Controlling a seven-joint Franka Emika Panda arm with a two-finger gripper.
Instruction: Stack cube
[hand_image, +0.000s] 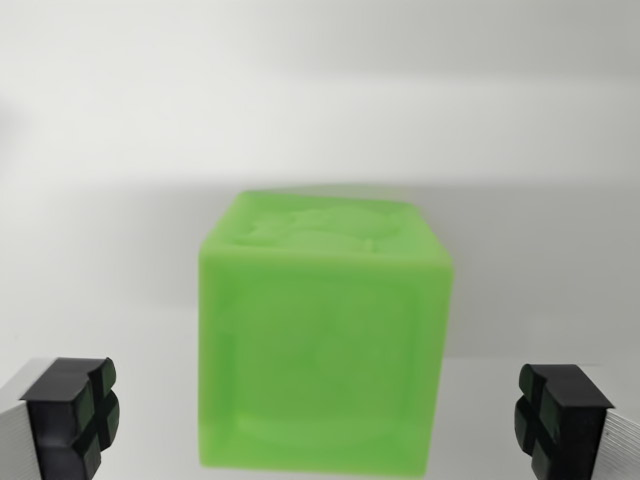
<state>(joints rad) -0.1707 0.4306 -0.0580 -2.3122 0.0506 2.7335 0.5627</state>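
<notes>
A bright green cube (325, 335) fills the middle of the wrist view, slightly blurred, resting on a white surface (320, 120). Its top face carries an embossed pattern. My gripper (320, 425) is open, with the cube standing between the two black fingertip pads. One pad (75, 415) shows at the wrist view's lower left and the other pad (560, 415) at its lower right. Clear gaps separate each pad from the cube's sides, so nothing is held.
Only the plain white surface surrounds the cube, with a soft shadow band behind it. No other object shows in this view.
</notes>
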